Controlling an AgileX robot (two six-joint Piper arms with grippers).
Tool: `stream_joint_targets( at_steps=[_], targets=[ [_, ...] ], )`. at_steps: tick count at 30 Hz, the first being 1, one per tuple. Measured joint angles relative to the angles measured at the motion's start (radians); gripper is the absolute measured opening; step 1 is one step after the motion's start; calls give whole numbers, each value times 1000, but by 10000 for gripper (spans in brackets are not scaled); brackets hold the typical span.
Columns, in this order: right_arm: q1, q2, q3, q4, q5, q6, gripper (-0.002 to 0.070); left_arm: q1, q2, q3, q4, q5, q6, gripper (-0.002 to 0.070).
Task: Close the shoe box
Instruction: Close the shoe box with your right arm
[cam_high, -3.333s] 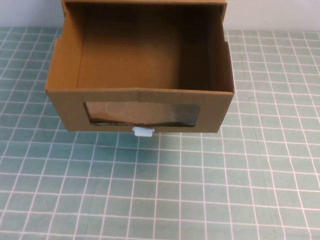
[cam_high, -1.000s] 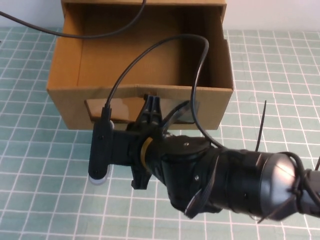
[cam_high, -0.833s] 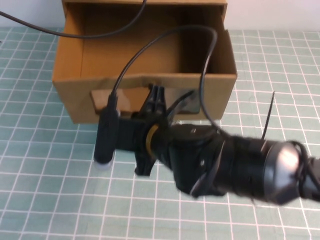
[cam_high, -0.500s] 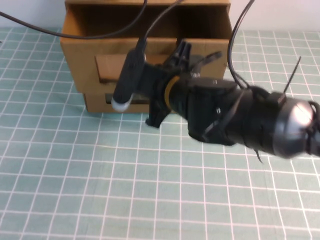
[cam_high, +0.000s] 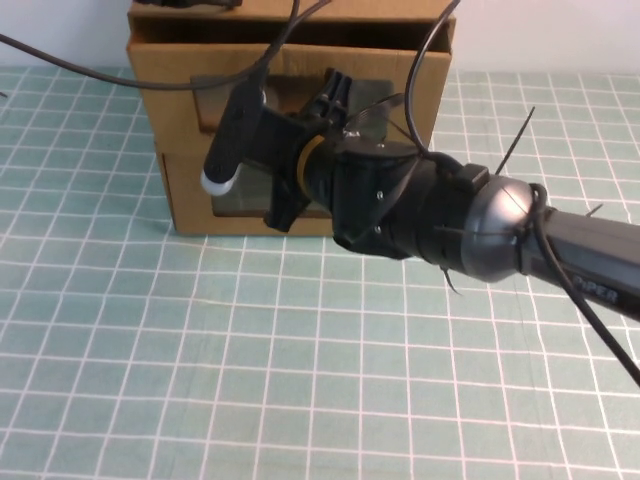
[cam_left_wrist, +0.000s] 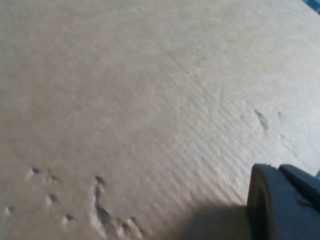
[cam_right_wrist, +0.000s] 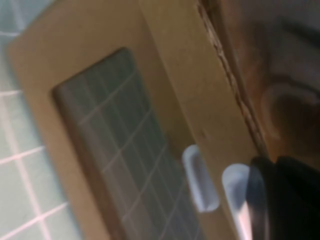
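The right gripper (cam_high: 335, 90) has its fingers together, tips pressed against the windowed front of the shoe box (cam_high: 180, 110) at the far middle of the table (cam_high: 300, 380). Half a second ago the drawer still stuck out a good way; now its front sits nearly flush over the lower box (cam_high: 190, 205), so the closing push looks almost finished. The left gripper (cam_left_wrist: 285, 200) hangs close against plain cardboard; whether its fingers are apart I cannot tell.
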Motion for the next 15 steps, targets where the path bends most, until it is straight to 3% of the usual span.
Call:
stream_joint_targets(
  at_steps=[15],
  targets=[
    [-54,52,-74,0,-47,47,-13,0,0,0,-2,1,0,-5]
  ],
)
